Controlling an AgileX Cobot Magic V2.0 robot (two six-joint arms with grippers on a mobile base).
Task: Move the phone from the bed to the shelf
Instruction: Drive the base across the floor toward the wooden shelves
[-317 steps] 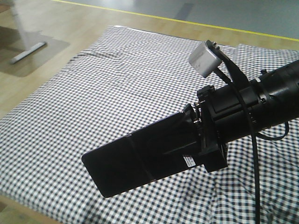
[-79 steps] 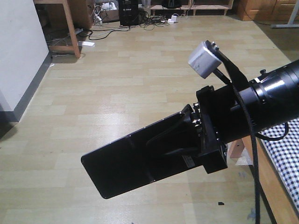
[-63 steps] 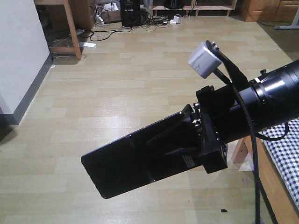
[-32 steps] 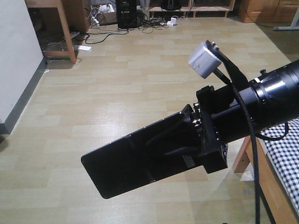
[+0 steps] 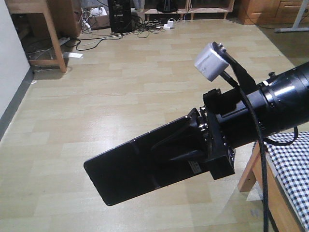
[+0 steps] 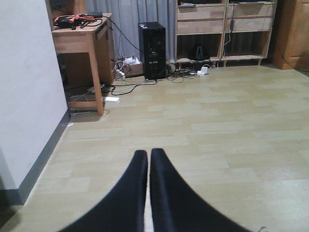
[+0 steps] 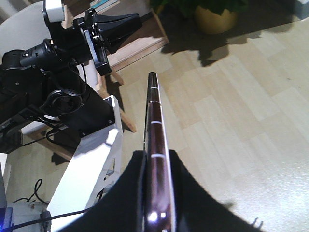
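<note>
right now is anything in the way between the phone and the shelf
Nothing visible blocks it. The phone, clamped in the right gripper, hangs over bare floor. The wooden shelving unit at the far wall, likely the shelf, has only cables at its foot and a black computer tower beside it.

Bed [image 5: 292,169] mostly beyond right edge

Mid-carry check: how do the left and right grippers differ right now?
The right gripper is shut on the phone; the left gripper is shut on nothing. The right gripper's fingers are held apart by the phone's edge; the left gripper's fingers nearly touch. Both have black fingers and hang over the wood floor.
</note>
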